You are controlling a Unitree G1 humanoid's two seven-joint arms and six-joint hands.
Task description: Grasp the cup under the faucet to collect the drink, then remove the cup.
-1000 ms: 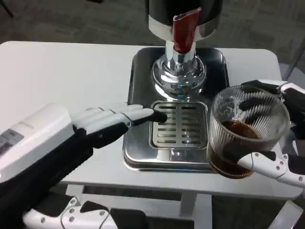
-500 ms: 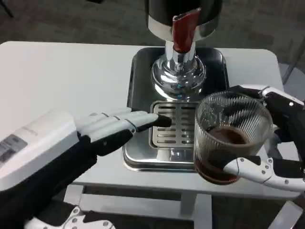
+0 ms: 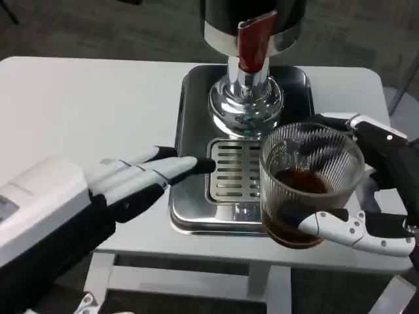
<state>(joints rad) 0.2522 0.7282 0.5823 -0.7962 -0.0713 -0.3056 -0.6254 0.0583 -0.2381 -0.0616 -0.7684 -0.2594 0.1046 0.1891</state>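
White tabletop (image 3: 78,111) fills most of what we see, with grey carpet beyond its far edge. On it sits a shiny steel drip tray (image 3: 190,118) with a slotted grate (image 3: 232,171), and behind the grate rises the chrome base of a drink dispenser (image 3: 245,101) with a red tap lever (image 3: 254,40).

Starting at our right hand (image 3: 366,190): its fingers wrap around a clear ribbed glass cup (image 3: 309,183), one white finger crossing the cup's lower front and dark fingers curving behind its far rim. The hand is grasping the cup. The cup is upright with dark brown drink (image 3: 298,180) in its lower part. We see it at the front right corner of the tray, overlapping the right edge of the grate, in front of and to the right of the tap. Its base is held clear of the tray.

Our left hand (image 3: 141,176) holds nothing. Its white fingers lie straight and close together, pointing right, dark tips reaching the left edge of the grate. Behind it, the white and black forearm (image 3: 46,222) runs to the lower left corner.

Compared with a second ago, the cup has moved left, toward the grate. The left hand has drawn slightly back and lower.
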